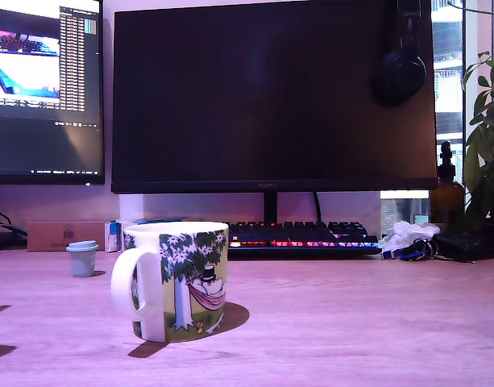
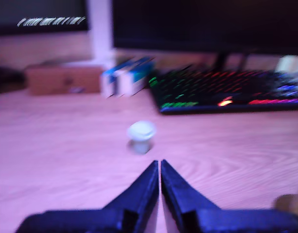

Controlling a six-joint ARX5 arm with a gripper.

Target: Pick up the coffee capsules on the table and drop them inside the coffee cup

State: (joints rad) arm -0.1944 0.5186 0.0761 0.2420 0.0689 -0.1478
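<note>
Pale grey-teal capsule (image 2: 141, 135) stands upright on the wooden counter (image 2: 66, 160), dead ahead of the pincer (image 2: 160, 167) and short of the keyboard (image 2: 226, 92); pincer tips pressed together, holding nothing, so they must part first.

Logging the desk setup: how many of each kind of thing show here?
Capsules: 1
Mugs: 1
Monitors: 2
Keyboards: 1
Headphones: 1
Bottles: 1
Grippers: 1
Total: 8
</note>
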